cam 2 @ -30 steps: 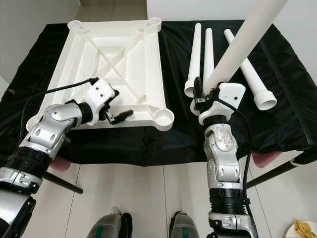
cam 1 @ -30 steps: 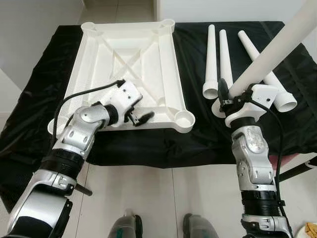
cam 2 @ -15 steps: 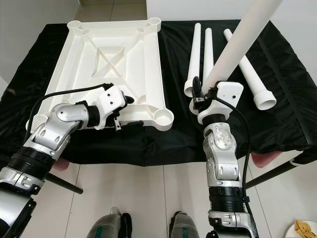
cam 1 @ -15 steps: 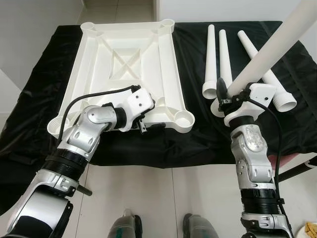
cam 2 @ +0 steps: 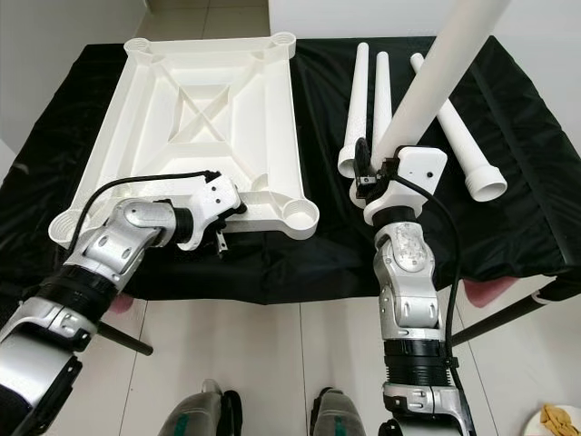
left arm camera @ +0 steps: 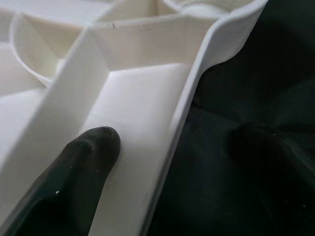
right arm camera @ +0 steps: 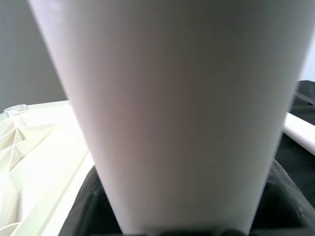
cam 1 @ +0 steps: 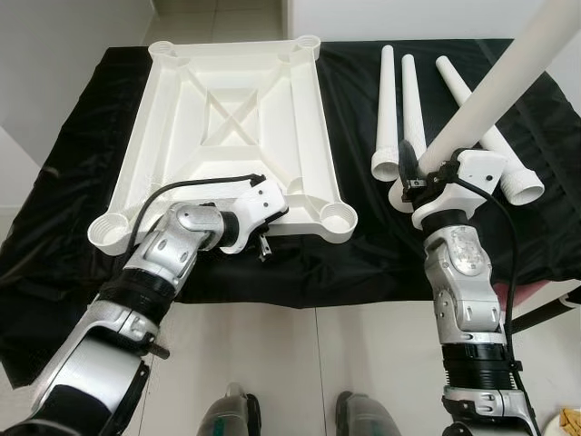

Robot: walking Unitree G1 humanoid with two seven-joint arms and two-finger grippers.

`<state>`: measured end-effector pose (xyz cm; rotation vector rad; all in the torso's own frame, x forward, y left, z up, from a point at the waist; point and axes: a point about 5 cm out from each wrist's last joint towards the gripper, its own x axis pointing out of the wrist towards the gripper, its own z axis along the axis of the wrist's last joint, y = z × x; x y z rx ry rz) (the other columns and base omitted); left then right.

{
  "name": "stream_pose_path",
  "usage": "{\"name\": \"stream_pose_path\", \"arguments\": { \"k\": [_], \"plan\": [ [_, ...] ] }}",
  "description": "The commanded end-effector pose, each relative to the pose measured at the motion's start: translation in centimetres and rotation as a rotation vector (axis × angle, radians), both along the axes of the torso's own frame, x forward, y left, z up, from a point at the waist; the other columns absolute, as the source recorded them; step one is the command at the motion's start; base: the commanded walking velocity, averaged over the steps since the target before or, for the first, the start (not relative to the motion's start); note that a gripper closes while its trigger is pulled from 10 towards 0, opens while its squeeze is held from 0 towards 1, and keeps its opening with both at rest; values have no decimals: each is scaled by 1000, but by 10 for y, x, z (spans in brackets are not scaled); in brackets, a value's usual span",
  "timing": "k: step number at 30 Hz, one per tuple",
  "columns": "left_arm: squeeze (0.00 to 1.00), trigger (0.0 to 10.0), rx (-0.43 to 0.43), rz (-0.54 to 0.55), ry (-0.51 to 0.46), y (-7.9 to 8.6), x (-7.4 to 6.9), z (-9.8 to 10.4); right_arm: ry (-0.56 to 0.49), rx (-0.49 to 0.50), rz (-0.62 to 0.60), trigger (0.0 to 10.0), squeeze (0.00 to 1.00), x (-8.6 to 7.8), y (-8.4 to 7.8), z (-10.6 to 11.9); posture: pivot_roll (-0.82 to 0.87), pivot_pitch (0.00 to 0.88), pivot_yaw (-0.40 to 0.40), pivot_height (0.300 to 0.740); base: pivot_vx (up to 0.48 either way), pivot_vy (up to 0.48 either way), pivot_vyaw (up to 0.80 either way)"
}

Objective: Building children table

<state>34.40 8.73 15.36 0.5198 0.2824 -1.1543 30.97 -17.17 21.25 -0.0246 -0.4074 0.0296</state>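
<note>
I see the upturned white tabletop point(cam 1: 231, 109) lying on the counter's black cloth point(cam 1: 363, 254). My left claw point(cam 1: 264, 243) sits at its near edge by the near-right leg socket point(cam 1: 339, 216); in the wrist view one finger point(left arm camera: 74, 177) rests inside the rim, the other outside, so the claw is straddling the rim, fingers apart. Three white table legs point(cam 1: 410, 100) lie right of the tabletop. My right claw point(cam 1: 419, 177) is clamped on a fourth leg point(cam 1: 495, 91), held tilted above them
</note>
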Motion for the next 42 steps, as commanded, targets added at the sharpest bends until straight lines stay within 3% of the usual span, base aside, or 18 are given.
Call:
{"name": "stream_pose_path", "arguments": {
  "k": [1, 3, 4, 6, 7, 8, 9, 10, 29, 30, 34, 35, 37, 41, 42],
  "plan": [
    [0, 10000, 20, 97, 0, 3, 7, -3, -19, 2, -1, 10000, 0, -1, 0, 2, -41, 100, 86, 740, 0, 0, 0],
    [0, 10000, 11, 122, 12, 3, 9, -3, -18, 2, -2, 10000, 0, -2, 0, 2, -44, 101, 87, 740, 0, 0, 0],
    [0, 9137, 0, 108, 23, 2, 8, -3, -18, 2, -4, 10000, 0, -2, 0, 2, -45, 101, 90, 740, 0, 0, 0],
    [0, 9137, -8, 98, 32, 1, 7, -2, -18, 1, -5, 10000, 0, -2, 0, 2, -45, 101, 90, 740, 0, 0, 0],
    [0, 3216, -20, 89, 36, 0, 7, -1, -18, 2, -6, 10000, 0, -2, -1, 2, -45, 101, 90, 740, 0, 0, 0],
    [0, 3216, -20, 89, 36, 0, 7, -1, -18, 2, -6, 10000, 0, -2, -1, 2, -45, 101, 90, 740, 0, 0, 0],
    [0, 392, -33, 87, 38, -1, 7, 1, -18, 2, -7, 10000, 0, -2, -1, 2, -45, 100, 93, 740, 0, 0, 0],
    [0, 0, -37, 83, 40, -2, 8, 1, -18, 2, -7, 10000, 0, -2, 0, 1, -45, 100, 93, 740, 0, 0, 0],
    [0, 0, -63, 63, 64, -11, 4, 0, -16, 3, 5, 10000, 0, -2, 3, -1, -46, 84, 95, 740, 0, 0, 0],
    [0, 1451, -66, 63, 65, -12, 4, 1, -16, 3, 6, 10000, 0, -2, 4, -1, -46, 84, 96, 740, 0, 0, 0],
    [0, 1882, -69, 62, 65, -12, 4, 1, -16, 3, 6, 10000, 0, -2, 4, 0, -47, 87, 97, 740, 0, 0, 0],
    [0, 784, -75, 57, 65, -12, 3, 2, -17, 0, 5, 10000, 0, -3, 4, 0, -49, 88, 99, 740, 0, 0, 0],
    [0, 1451, -86, 41, 69, -10, -2, 4, -17, 0, -1, 10000, 0, -3, 3, 0, -45, 95, 100, 740, 0, 0, 0],
    [0, 1255, -90, 31, 71, -9, -4, 6, -17, -1, -3, 10000, 0, -3, 2, 0, -45, 95, 100, 740, 0, 0, 0],
    [0, 2667, -98, 27, 74, -9, -6, 7, -16, 0, -5, 10000, 0, -3, 1, 0, -38, 98, 98, 740, 0, 0, 0]
  ]
}}
